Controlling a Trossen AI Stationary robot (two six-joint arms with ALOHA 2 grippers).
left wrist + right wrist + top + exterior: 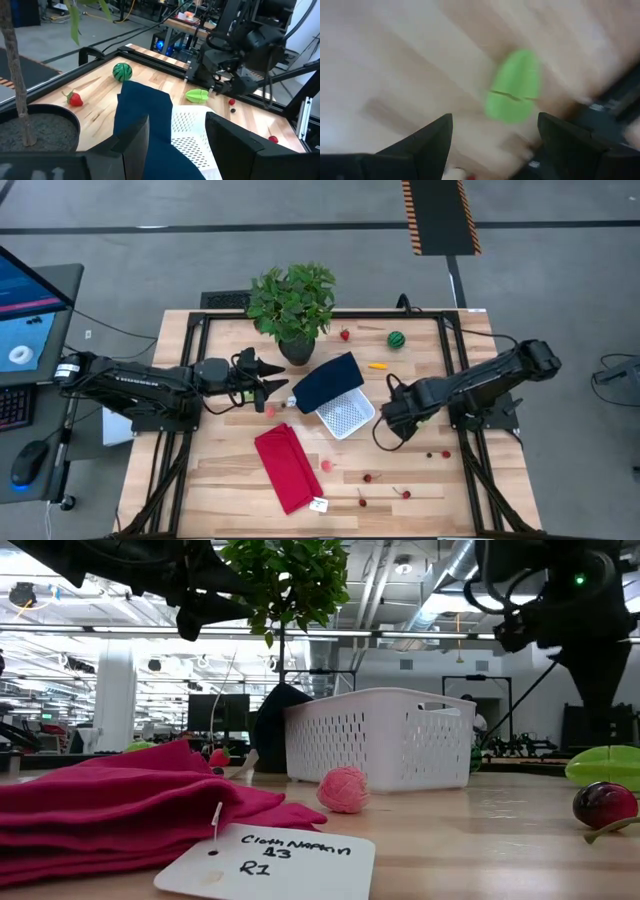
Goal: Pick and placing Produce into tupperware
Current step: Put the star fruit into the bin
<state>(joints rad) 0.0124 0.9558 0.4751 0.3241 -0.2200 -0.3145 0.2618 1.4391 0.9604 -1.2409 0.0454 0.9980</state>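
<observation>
My right hand [495, 132] hangs with its fingers spread and nothing between them, low over the counter [220, 470] just right of the tupperware [346, 415]. The green piece of produce [514, 86] lies on the wood just past my fingertips, so I judge this the approach for a pick: I should come down straight, straddle its narrow width and close only once both pads flank it, since its smooth curved skin may squirt sideways. The white tupperware sits mid-counter, a navy cloth draped partly over it. Beyond it, my left hand [177, 135] waits parted and empty, facing the cloth. Farther back lie the strawberry [345, 335], the orange piece [377, 365] and the striped green ball [397, 339].
</observation>
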